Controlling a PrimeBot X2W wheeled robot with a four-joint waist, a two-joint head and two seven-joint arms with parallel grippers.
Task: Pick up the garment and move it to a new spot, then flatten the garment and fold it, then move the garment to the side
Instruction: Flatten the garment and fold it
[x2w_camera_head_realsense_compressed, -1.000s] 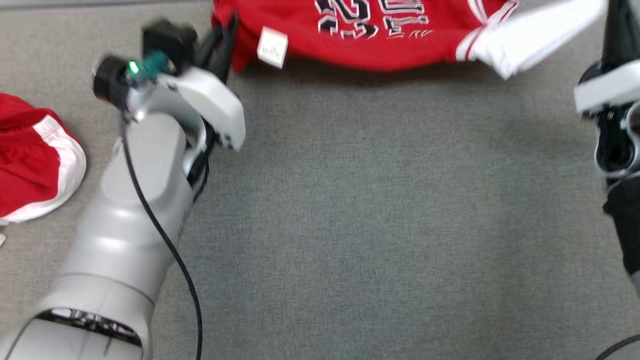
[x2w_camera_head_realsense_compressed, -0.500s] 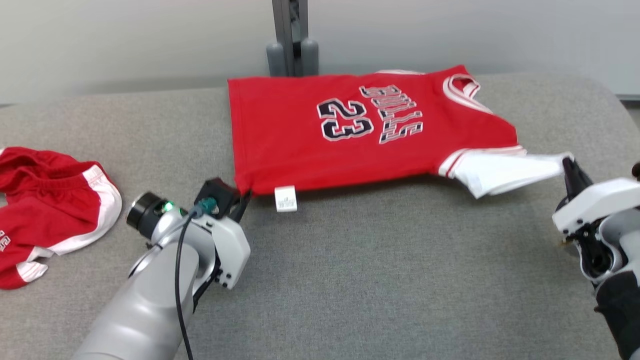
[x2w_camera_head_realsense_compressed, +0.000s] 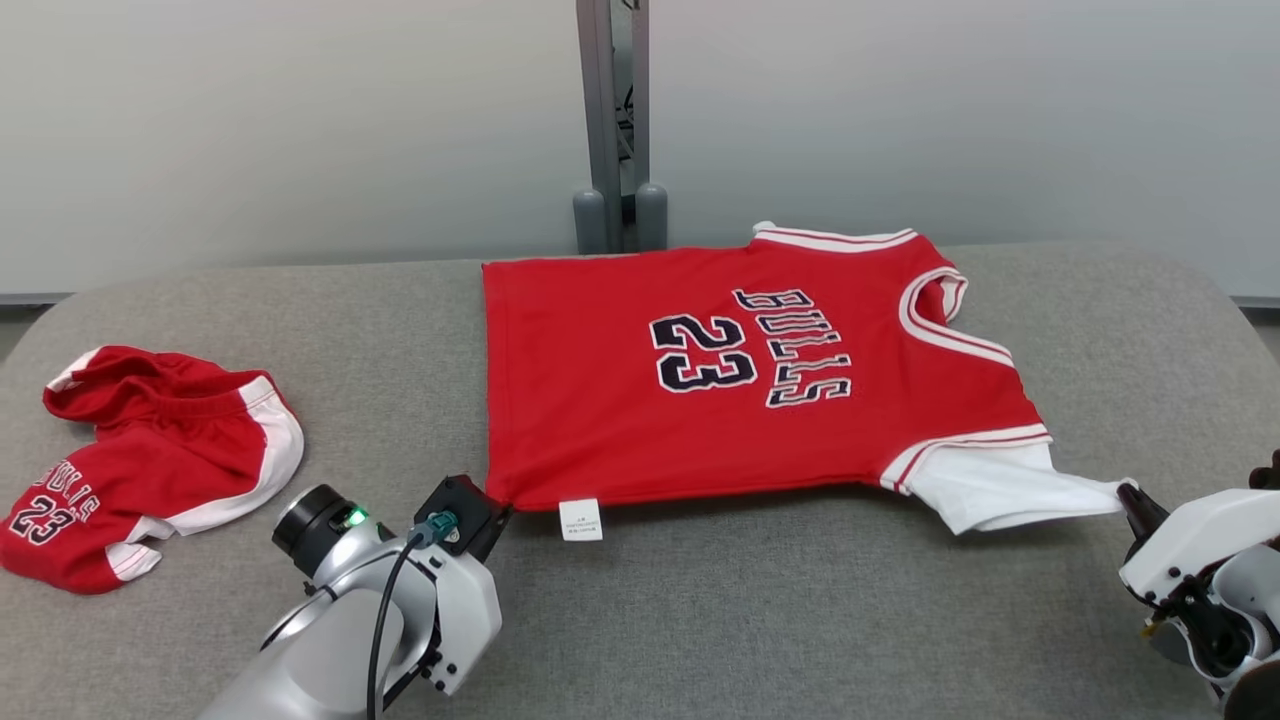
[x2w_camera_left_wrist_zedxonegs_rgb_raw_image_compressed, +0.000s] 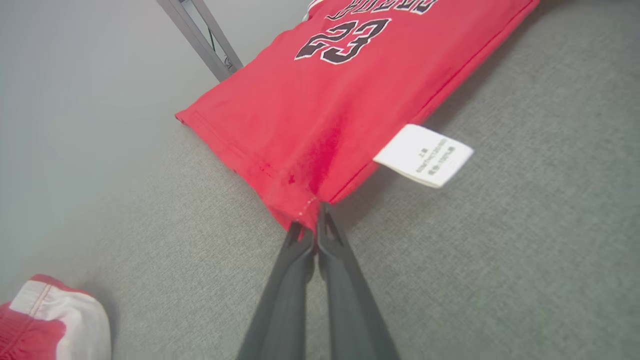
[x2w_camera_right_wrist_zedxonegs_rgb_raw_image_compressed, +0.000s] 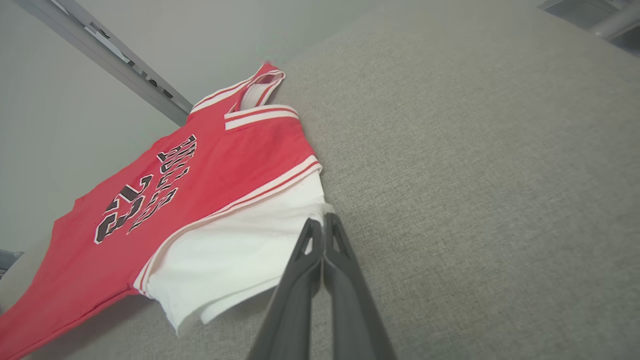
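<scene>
Jersey (x2w_camera_head_realsense_compressed: 740, 380), red with a dark 23 and white trim, lay spread across the middle of the head view on the grey padded table (x2w_camera_head_realsense_compressed: 800, 620), its hem toward the left of the frame and its neck toward the right. The left gripper (x2w_camera_left_wrist_zedxonegs_rgb_raw_image_compressed: 314, 231), at the lower left of the head view, had its fingers pressed together on the near hem corner of the jersey. In the left wrist view the red cloth ran straight in between the tips. A white care label (x2w_camera_left_wrist_zedxonegs_rgb_raw_image_compressed: 424, 155) stuck out of the side seam just beside that corner. The right gripper (x2w_camera_right_wrist_zedxonegs_rgb_raw_image_compressed: 323, 223), at the lower right edge of the head view, pinched the tip of the white sleeve (x2w_camera_right_wrist_zedxonegs_rgb_raw_image_compressed: 235, 255), which was drawn out to a point toward it. A shadow lay along the jersey's near edge. Red shorts (x2w_camera_head_realsense_compressed: 150, 460) sat crumpled at the left of the frame, well apart. A grey metal post (x2w_camera_head_realsense_compressed: 612, 120) stood behind the table at top centre.
</scene>
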